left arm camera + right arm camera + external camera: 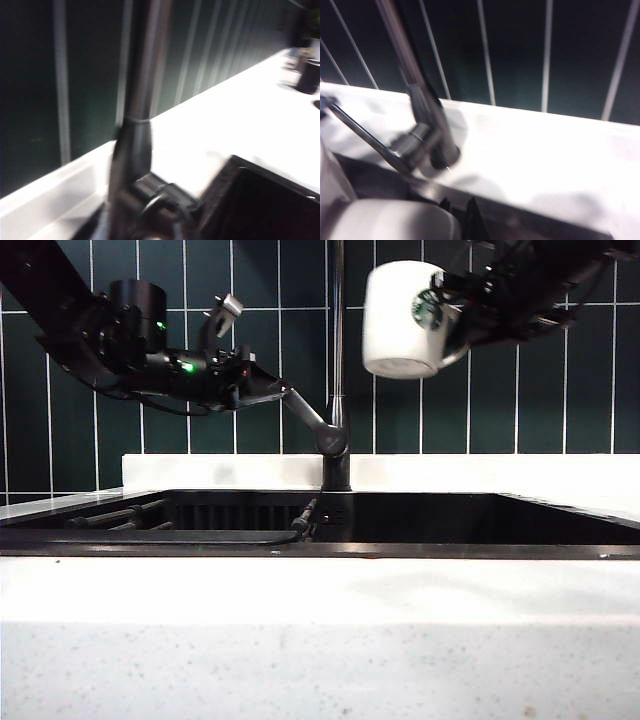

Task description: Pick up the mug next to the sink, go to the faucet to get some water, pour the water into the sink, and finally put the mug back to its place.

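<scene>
The view is blurred. The faucet (427, 117) rises from a white counter (540, 160) before a dark tiled wall (515, 50); its lever (362, 135) slants off sideways. A pale rounded mug (395, 220) fills the near corner, with dark gripper parts just beside it.

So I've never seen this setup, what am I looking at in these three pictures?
Two black robot arms work over a dark sink in a white counter. The front picture is taken from off the arms; the other two come from cameras on each wrist, both blurred and aimed at the faucet. The right hand, high on the right, is shut on a white mug by its handle side. The left hand, jaws apart, sits at the faucet's lever; whether it touches is unclear.
</scene>
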`<state>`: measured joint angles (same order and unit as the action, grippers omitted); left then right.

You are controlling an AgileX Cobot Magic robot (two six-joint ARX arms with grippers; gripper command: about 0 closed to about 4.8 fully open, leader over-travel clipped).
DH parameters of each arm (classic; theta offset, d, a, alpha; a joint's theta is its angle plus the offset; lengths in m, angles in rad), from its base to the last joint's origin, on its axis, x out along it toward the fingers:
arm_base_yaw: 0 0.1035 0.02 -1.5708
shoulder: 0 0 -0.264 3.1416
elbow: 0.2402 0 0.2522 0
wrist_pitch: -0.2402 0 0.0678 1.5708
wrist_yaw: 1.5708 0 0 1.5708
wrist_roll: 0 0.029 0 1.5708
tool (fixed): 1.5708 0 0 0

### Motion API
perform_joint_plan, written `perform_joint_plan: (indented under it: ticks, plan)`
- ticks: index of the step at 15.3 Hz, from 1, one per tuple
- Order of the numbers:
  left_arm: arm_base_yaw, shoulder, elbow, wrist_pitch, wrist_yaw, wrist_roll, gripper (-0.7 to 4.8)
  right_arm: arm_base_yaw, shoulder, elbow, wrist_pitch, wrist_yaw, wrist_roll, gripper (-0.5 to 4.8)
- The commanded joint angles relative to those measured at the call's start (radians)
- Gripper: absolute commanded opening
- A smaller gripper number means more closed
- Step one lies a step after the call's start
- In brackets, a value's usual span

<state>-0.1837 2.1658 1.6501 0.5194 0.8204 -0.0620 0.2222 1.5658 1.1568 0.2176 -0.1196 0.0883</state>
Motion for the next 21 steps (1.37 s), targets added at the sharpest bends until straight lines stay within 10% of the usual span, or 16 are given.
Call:
perform_joint_plan:
  ticks: [1,15,21]
  plan:
    - [-0.016,0.008,0.032,0.011,0.016,-0.003,1.62,0.031,0.004,0.05,0.048,-0.043,0.024,-0.01]
    - [-0.045,0.008,0.031,-0.055,0.234,-0.051,1.61,0.091,0.094,0.107,0.057,-0.178,0.014,-0.01]
    - [-0.051,0.009,0.031,-0.055,0.102,-0.028,1.61,0.091,0.095,0.107,0.078,-0.175,0.008,-0.01]
